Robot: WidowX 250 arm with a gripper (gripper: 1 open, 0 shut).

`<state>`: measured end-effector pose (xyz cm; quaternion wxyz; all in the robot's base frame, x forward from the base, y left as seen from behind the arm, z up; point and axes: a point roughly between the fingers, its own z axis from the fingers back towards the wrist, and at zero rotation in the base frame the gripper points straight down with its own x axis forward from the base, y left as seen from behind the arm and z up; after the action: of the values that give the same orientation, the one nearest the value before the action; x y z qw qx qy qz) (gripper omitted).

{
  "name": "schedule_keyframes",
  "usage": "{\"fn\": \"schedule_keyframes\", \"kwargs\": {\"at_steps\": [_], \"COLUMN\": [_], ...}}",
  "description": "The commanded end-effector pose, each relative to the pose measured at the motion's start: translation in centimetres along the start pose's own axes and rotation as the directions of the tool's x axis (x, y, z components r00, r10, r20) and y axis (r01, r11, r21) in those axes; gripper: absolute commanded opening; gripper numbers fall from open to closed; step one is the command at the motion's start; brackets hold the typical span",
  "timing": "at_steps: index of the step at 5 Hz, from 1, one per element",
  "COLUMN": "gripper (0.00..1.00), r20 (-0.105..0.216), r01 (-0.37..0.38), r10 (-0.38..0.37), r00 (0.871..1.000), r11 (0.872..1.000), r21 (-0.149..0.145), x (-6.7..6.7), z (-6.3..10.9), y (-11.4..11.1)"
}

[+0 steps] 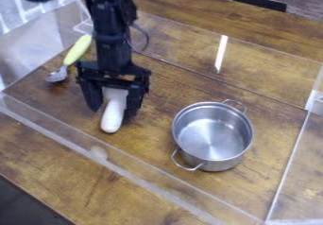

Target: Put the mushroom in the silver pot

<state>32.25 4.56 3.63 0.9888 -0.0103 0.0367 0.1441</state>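
This looks like a robot lab bench set up as a play kitchen. A wooden tabletop is fenced by clear plastic walls, with 1 black robot arm working inside. Toy-sized kitchenware lies about: a silver pot, a small grey spoon.

The brown wooden table carries the mushroom at centre-left, the pot at its four o'clock, empty and upright. A grey spoon with a yellow-green handle lies at ten o'clock.
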Motion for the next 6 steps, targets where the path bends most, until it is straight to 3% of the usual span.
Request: {"fn": "schedule_keyframes", "kwargs": {"at_steps": [1, 2, 3, 4, 5, 6], "gripper": [0.0, 0.0, 1.0, 0.0, 0.0, 0.0], "r20": [0.05, 0.057, 0.071, 0.085, 0.089, 0.091], "r01": [-0.023, 0.009, 0.063, 0.072, 0.021, 0.045], "r10": [0.024, -0.008, -0.06, -0.068, -0.016, -0.041], "r00": [0.998, 0.998, 0.996, 0.994, 0.996, 0.995], "r11": [1.0, 1.0, 0.997, 0.996, 0.998, 0.998], "r21": [-0.017, -0.026, -0.037, -0.047, -0.053, -0.051], "x": [0.6, 0.4, 0.5, 0.9, 1.0, 1.6], "z": [0.6, 0.8, 1.0, 0.6, 0.0, 0.5], "y": [-0.3, -1.3, -2.2, -1.9, -1.2, -0.4]}}
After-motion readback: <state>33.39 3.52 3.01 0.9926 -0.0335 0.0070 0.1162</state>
